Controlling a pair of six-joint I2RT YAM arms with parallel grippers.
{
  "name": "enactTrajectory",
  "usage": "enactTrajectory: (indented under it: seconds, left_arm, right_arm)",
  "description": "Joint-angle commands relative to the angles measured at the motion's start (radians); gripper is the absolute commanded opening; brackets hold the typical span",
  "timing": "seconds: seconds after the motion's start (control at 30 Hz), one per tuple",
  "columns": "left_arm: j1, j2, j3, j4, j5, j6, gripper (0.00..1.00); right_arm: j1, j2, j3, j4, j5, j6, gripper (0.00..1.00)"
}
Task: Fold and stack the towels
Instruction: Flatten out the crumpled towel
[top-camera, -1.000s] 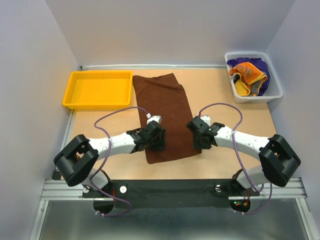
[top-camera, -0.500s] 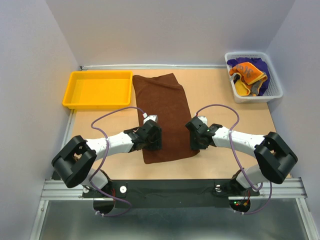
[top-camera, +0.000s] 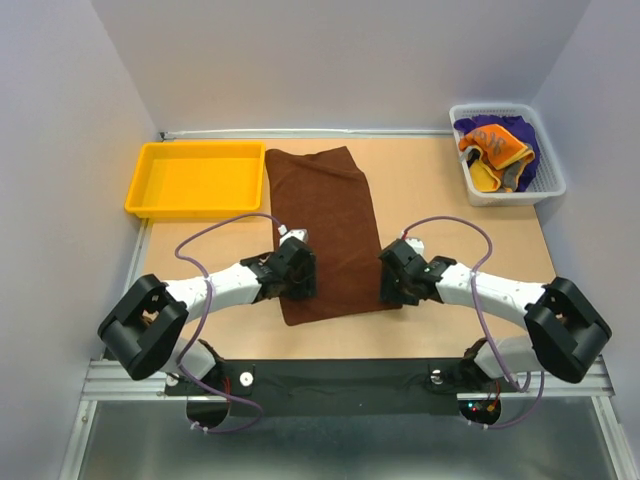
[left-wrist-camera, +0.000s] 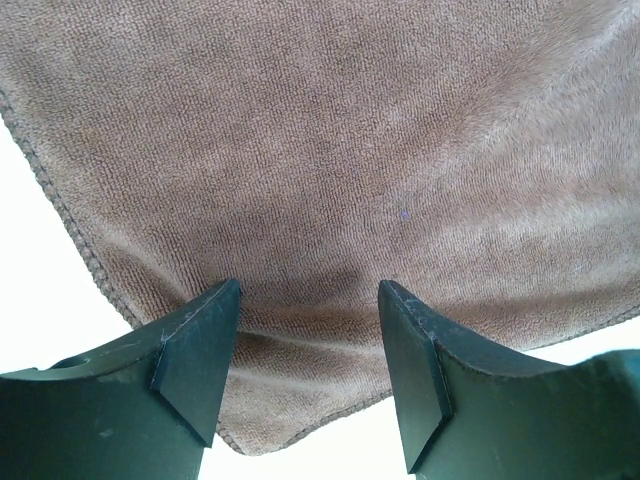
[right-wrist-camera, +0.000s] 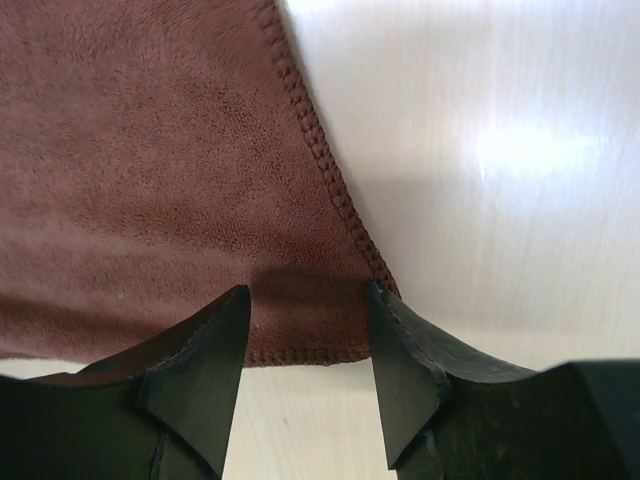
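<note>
Table (top-camera: 450, 200): all items are carried on it. Brown towel (top-camera: 325, 220) is laid flat and lengthwise at centre, presumably spread out for folding. Yellow tray (top-camera: 195, 180) is noted at far left, just beside the towel. White basket (top-camera: 505, 155) is at far right, with the other towels (top-camera: 495, 148) heaped in it, not yet folded. Left fingers (left-wrist-camera: 190, 360) are set wide astride the near-left corner. Right fingers (right-wrist-camera: 195, 370) are likewise apart at the near-right corner, nothing clamped. Judged: both corners have just been let go, so the hands can move off with the towel left flat.

A tan wooden table (top-camera: 440, 200) sits boxed in by plain pale grey walls (top-camera: 330, 60).
</note>
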Motion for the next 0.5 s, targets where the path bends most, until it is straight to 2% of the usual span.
enactTrajectory:
  seconds: [0.0,0.13,0.23,0.33,0.37,0.43,0.47]
  left_arm:
    - [0.003,-0.006,-0.038,-0.042,0.055,0.013,0.7]
    - [-0.019,-0.055,-0.023,-0.033,0.113,0.02,0.76]
    - [-0.022,-0.138,0.021,-0.041,0.135,0.02,0.8]
    - [-0.017,-0.207,0.09,-0.076,0.097,0.029,0.86]
    - [0.001,-0.213,0.13,-0.091,0.039,0.035,0.86]
    - [0.042,-0.218,0.156,-0.11,0.014,0.059,0.87]
    - [0.105,-0.204,0.167,-0.105,0.022,0.07,0.87]
  right_arm:
    - [-0.007,-0.038,-0.045,-0.146,-0.069,0.038,0.57]
    - [-0.005,-0.09,0.016,-0.172,-0.083,-0.023,0.58]
    - [-0.007,-0.06,0.159,-0.174,-0.051,-0.138,0.58]
    - [-0.007,0.063,0.298,-0.165,0.012,-0.268,0.57]
    - [-0.007,0.098,0.334,-0.148,0.031,-0.332,0.57]
    - [-0.008,0.19,0.394,-0.075,0.061,-0.394,0.56]
    - [-0.016,0.219,0.41,-0.048,0.071,-0.44,0.55]
